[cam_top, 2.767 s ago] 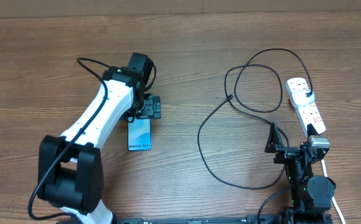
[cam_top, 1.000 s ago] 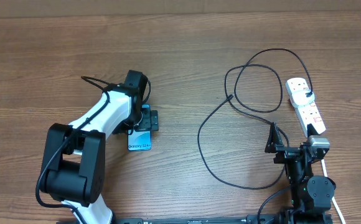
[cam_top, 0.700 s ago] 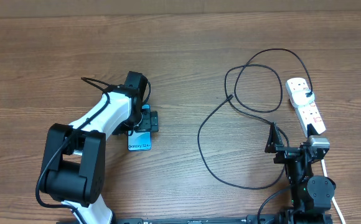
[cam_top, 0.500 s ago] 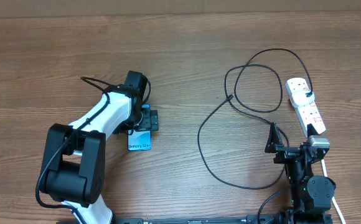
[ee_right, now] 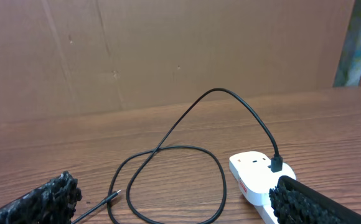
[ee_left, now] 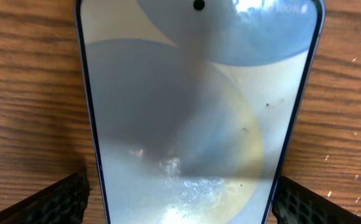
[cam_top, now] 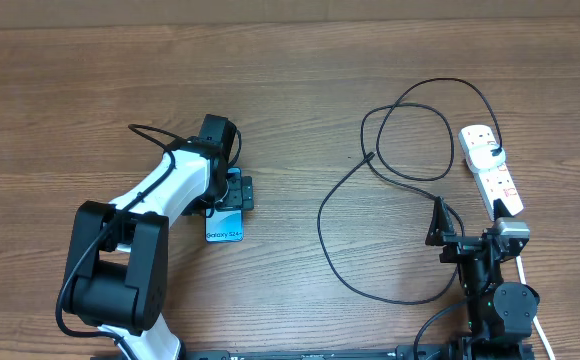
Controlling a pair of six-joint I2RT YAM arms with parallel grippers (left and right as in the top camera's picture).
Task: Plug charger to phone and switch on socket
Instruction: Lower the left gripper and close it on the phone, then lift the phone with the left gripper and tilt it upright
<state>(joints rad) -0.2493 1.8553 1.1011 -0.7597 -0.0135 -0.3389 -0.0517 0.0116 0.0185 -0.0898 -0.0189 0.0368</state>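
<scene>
Left arm is drawn back and folded lower than before. Left gripper (cam_top: 232, 188) is spread wide astride phone (cam_top: 224, 222); contact with its edges cannot be told. Phone is laid flat left of centre, teal screen lit, dark-edged. Black charger (cam_top: 319, 222) is looped at right, well apart, bare wood between. Right gripper (cam_top: 465, 228) is released, empty, near power strip (cam_top: 492, 172). Plug tip (ee_right: 115, 194) is resolved clearly in right wrist view only.

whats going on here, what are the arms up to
The left gripper is open and straddles the phone, which lies flat on the table, without clamping it. The right gripper is open and idle by the power strip. The black cable lies looped on the table, one end at the strip, not plugged into the phone.
</scene>
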